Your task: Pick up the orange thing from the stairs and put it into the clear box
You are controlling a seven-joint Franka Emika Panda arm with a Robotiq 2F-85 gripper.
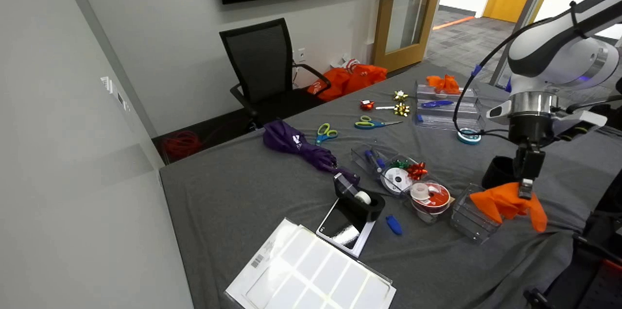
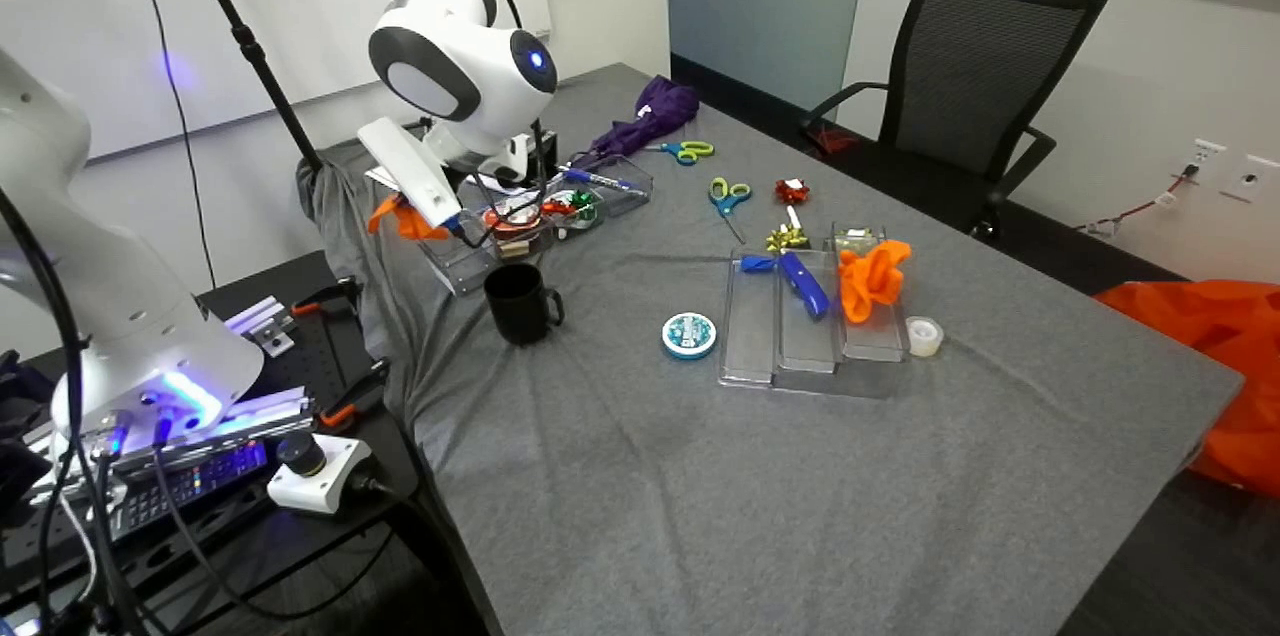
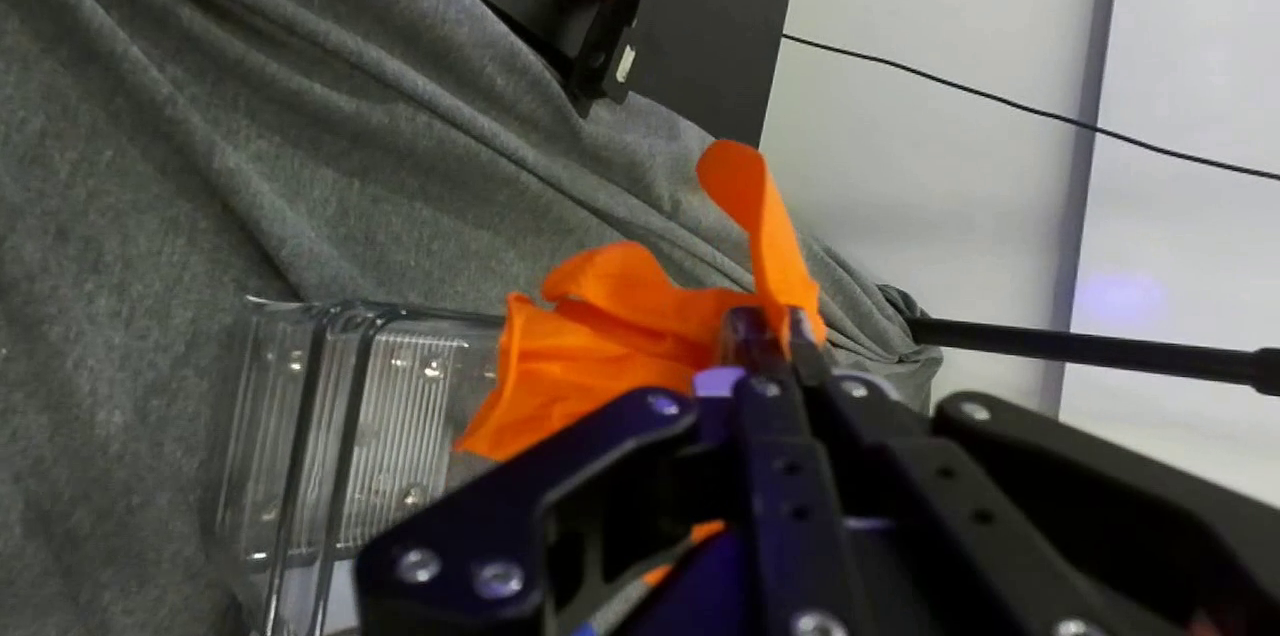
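In an exterior view the gripper point(image 1: 526, 190) points down, clenched on an orange cloth point(image 1: 505, 201) that droops beneath it. The cloth's long axis slants from upper left to lower right — its left part over one end of the clear box point(image 1: 472, 224), which sits just left of the tool, its right end a narrow tail pointing down. A black mug point(image 1: 496, 172) stands just behind the tool; well behind, a second orange piece point(image 1: 443, 84) lies on the clear stairs point(image 1: 437, 122), on the step farthest from the tool.

In an exterior view the arm point(image 2: 470, 66) hides the grip; only a scrap of the cloth shows left of it, its direction unreadable.

In the wrist view the cloth is pinched between the fingertips point(image 3: 745, 346) — a broad fan pointing left, a narrow flap pointing up the picture. The box lies left of the tool; whether the cloth touches it cannot be told.
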